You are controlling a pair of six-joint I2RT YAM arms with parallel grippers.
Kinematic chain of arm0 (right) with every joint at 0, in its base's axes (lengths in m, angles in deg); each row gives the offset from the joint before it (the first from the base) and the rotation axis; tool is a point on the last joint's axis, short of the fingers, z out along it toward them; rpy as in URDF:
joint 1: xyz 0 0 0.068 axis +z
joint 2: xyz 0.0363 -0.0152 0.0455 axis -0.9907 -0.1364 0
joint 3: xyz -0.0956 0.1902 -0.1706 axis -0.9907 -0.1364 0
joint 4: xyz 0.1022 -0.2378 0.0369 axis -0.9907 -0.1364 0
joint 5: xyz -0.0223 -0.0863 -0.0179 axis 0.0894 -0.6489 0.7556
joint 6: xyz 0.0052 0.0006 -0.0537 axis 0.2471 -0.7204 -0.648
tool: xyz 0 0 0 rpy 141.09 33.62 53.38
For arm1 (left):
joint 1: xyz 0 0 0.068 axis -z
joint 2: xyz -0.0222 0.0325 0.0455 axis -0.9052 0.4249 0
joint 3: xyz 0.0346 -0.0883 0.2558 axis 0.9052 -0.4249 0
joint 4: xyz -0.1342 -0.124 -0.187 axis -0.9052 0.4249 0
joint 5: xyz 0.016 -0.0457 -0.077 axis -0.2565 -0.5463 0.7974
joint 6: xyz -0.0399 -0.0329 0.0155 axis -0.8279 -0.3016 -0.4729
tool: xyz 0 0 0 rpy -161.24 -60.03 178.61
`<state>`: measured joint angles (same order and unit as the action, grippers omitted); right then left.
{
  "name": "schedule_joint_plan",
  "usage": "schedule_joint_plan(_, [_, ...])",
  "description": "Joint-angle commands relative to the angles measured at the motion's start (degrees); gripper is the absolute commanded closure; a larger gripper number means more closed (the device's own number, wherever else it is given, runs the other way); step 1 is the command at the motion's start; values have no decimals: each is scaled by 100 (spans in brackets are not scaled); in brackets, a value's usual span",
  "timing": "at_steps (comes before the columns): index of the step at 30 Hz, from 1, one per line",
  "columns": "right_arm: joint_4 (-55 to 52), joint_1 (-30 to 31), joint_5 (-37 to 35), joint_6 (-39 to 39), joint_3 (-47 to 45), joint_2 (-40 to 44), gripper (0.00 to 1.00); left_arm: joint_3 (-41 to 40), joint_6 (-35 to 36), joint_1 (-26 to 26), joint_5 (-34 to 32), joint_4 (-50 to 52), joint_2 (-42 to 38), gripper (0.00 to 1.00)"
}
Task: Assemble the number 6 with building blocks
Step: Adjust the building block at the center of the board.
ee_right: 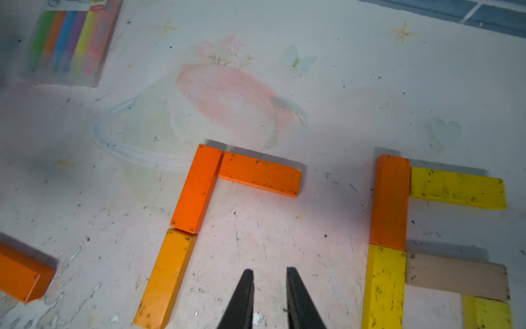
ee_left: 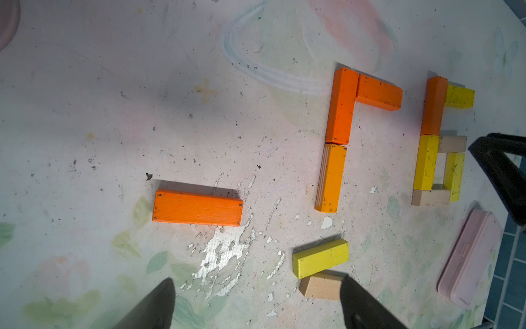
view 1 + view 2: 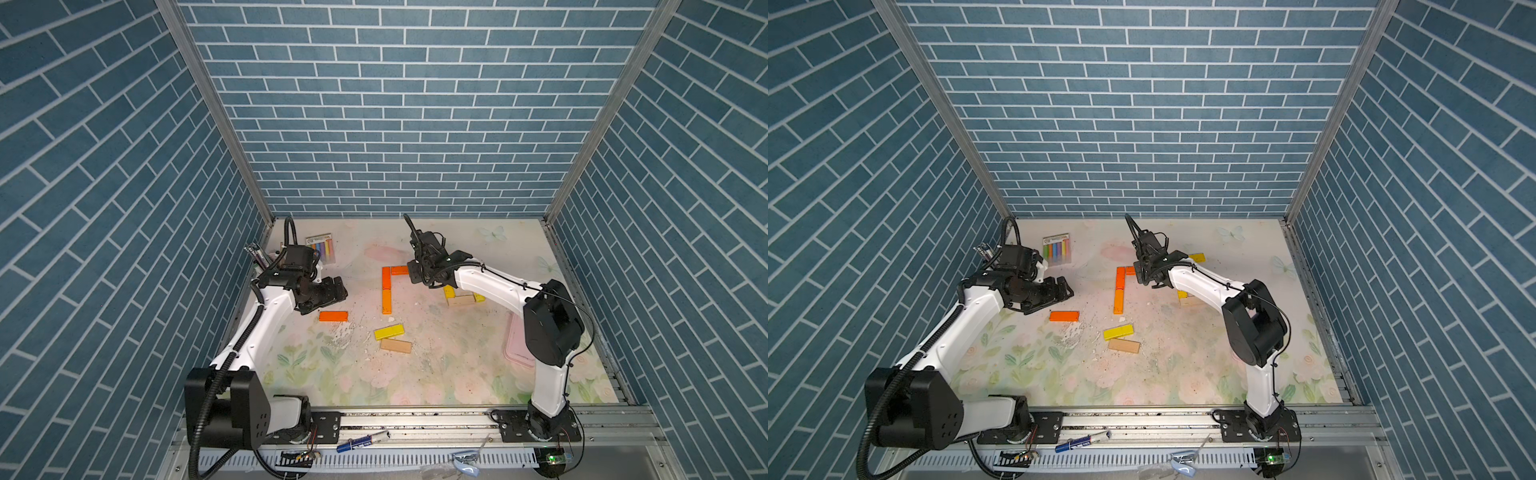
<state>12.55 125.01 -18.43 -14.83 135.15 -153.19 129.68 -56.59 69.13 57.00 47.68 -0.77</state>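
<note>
Half-built 6, three orange bars, lies mid-table. Right gripper just beside it, jaws pinched together, empty. Left gripper wide, empty, over loose orange block. Probably light, stiff wood; pinch across long sides.

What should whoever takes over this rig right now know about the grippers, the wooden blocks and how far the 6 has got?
Left gripper: open, empty, hovering near the loose orange wooden bar.
Right gripper: shut, empty, over the unfinished 6.
Done: three flat wooden bars in place, the orange top bar against the orange upright bar, and the amber bar continuing it end to end. A complete six-bar 6 lies beside it.
Left: the middle, lower right and bottom strokes. Spare bars are the loose orange one, a yellow bar and a tan bar next to it.
</note>
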Motion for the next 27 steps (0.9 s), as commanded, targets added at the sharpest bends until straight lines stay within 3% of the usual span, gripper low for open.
schedule_joint_plan(1, [-738, -255, -225, 497, 420, -389, 77, -68, 52, 56, -93, 38, 32, 9])
schedule_joint_plan(11, [-1135, -628, 230, 433, 1127, -1080, 77, -60, 52, 109, -58, 16, 122, 9])
schedule_joint_plan(27, [-1557, -644, 180, 445, 2084, -1945, 77, -60, 69, 170, -78, 25, 141, 9])
